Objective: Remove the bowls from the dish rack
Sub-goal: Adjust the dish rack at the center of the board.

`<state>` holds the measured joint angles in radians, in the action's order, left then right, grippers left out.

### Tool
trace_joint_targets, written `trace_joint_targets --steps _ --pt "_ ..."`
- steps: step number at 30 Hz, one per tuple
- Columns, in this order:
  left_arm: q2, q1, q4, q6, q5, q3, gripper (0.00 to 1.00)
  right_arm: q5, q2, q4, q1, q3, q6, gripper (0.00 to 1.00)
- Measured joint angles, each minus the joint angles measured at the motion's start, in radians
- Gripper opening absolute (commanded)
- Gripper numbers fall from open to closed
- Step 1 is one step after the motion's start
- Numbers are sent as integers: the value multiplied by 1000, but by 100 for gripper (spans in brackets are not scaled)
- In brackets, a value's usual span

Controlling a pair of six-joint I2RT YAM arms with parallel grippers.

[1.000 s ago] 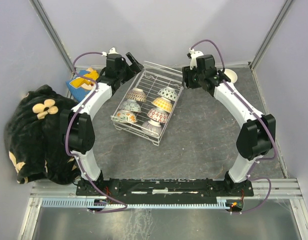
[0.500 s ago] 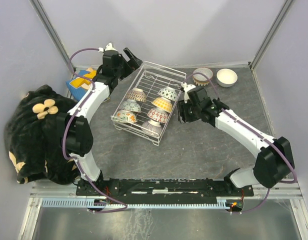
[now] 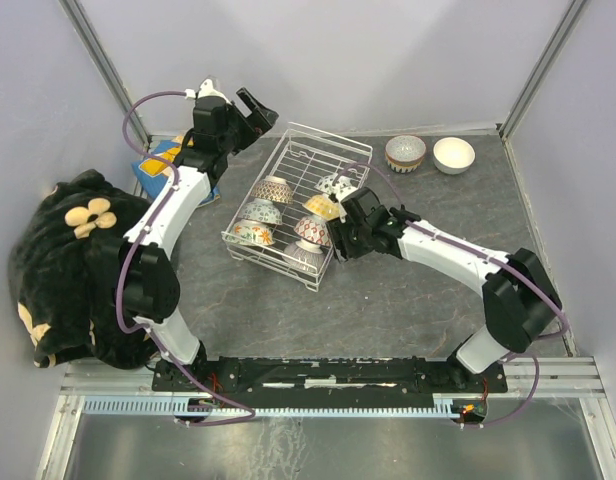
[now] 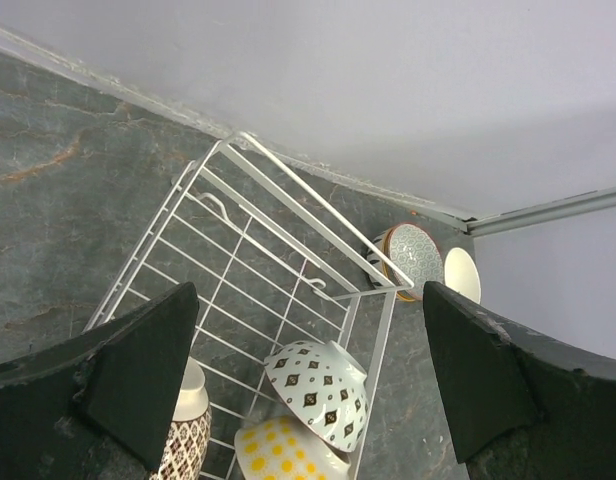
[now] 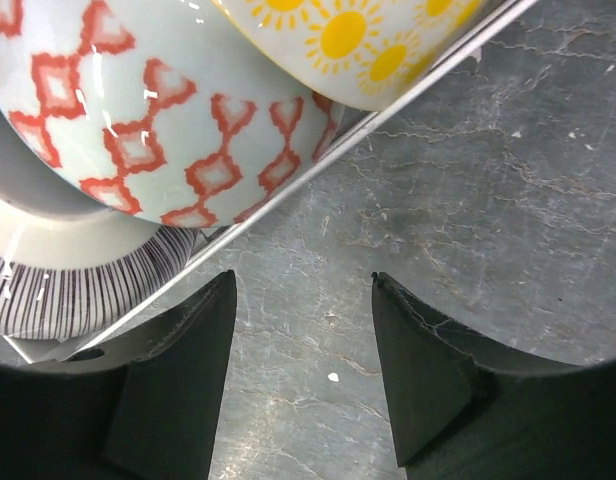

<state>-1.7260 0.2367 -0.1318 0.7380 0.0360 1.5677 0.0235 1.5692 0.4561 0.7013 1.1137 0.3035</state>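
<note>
Dish rack: white wire grid, rectangular, low sides, standing on grey stone-patterned table, left of centre. Long axis skewed, from near-left to far-right in the top view. Far end bare wire.

Bowls in rack: two rows along the long axis, tipped on edge and leaning one against the next. Glazed ceramic, round, glossy, with a small foot ring.
- Right row, far to near: white with dark diamonds, yellow suns, red diamonds on pale ground, fine dark stripes.
- Left row: brown pattern, blue, floral.

Out of rack, far right corner of table: patterned bowl and plain white bowl, upright, side by side.

Left gripper: fingers spread wide, holding nothing, raised over rack's far-left corner.

Right gripper: fingers apart, nothing between them, low beside rack's right side by the red-diamond bowl.
</note>
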Motion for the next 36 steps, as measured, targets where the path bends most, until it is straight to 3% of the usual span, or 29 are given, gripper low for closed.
trace_joint_targets --steps 29,36 --pt "33 -29 7 -11 30 -52 99 -5 212 -36 71 189 -4 65" --pt "33 -22 14 -10 79 -60 99 50 170 -34 75 193 -28 69"
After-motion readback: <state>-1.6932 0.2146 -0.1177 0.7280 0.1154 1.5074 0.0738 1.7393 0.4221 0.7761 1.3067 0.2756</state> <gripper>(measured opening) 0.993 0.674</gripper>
